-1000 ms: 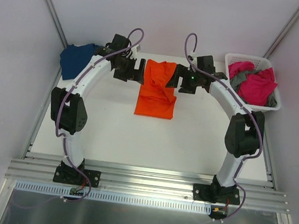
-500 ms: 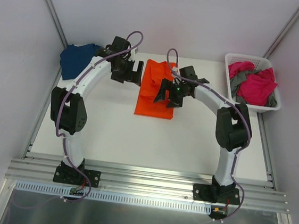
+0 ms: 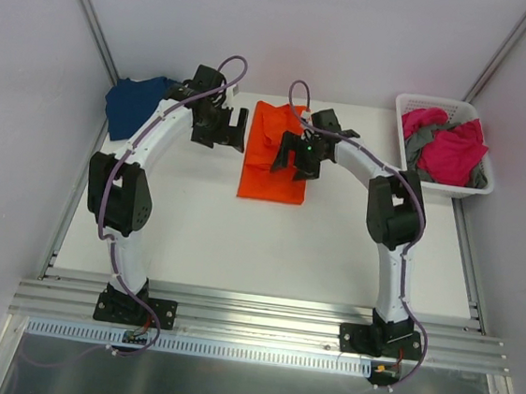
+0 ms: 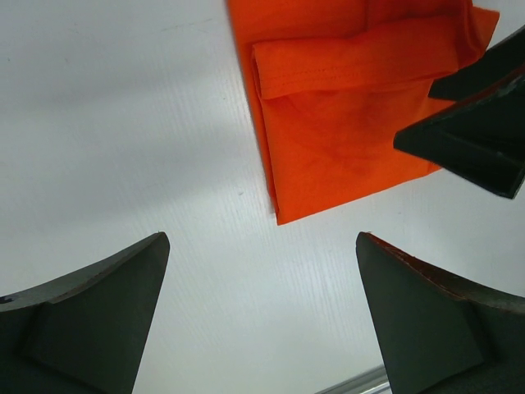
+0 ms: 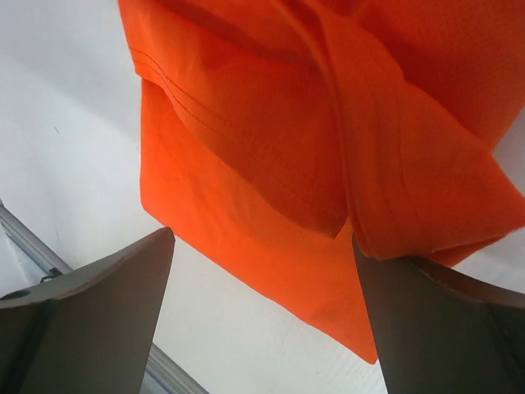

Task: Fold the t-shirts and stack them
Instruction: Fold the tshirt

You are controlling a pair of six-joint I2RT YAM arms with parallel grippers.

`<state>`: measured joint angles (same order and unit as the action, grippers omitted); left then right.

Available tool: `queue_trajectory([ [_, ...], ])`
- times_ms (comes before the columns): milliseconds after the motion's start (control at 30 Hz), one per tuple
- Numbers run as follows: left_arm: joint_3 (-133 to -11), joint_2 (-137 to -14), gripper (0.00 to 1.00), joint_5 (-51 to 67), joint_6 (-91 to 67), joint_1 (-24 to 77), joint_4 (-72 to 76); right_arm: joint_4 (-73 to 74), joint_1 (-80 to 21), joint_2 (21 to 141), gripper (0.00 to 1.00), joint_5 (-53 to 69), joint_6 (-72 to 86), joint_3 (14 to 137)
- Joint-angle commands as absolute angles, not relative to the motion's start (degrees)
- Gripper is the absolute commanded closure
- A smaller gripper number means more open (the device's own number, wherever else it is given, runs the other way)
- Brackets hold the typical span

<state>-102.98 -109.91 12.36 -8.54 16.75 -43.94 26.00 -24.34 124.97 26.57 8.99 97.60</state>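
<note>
Higher up a second ago, the right arm has come down and slightly inward, so the right gripper (image 3: pixel 292 165) now hangs low over the orange t-shirt (image 3: pixel 271 174); the left gripper (image 3: pixel 226 141) has eased slightly away toward 9 o'clock.

Counted from above: two arms, two grippers, one orange shirt, one navy t-shirt (image 3: pixel 133 106), one basket (image 3: pixel 407 102). Both grippers have their jaws spread wide and pinch nothing. In the left wrist view the left gripper (image 4: pixel 261 246) frames bare table (image 4: pixel 123 123), with the orange shirt's corner just beyond it. In the right wrist view the right gripper (image 5: pixel 262 238) straddles orange cloth (image 5: pixel 246 148) with one finger against the raised fold.

The orange shirt lies at 12 o'clock on the table (image 3: pixel 239 242), folded into a rough, long rectangle. Its cloth is soft and matte, with a double-stitched hem and one loose fold standing up in a ridge. The navy shirt sits crumpled at 10 o'clock in the far left corner.

At 2 o'clock the basket is rectangular white slotted plastic, heaped with magenta cloth (image 3: pixel 458 153) and a grey piece (image 3: pixel 426 139); how many garments it holds I cannot tell. The tabletop is white and finely ribbed, and the fingers are dark, wedge-shaped blocks.
</note>
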Motion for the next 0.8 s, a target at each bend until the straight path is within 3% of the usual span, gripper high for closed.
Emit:
queue_trajectory([
  [0,-102.48,-107.58,0.01,12.83,-9.75,16.26,-44.47,25.31,-23.12,125.42,0.05,24.0,7.38,104.76],
  [433,-100.55,-106.7,0.01,12.57,-9.32,15.82,-44.56,22.41,-19.34,133.06,0.01,19.51,6.15,121.28],
  [767,-101.6,-106.26,0.01,12.48,-8.61,16.0,-44.47,20.22,-20.3,125.17,0.01,25.57,10.72,111.19],
])
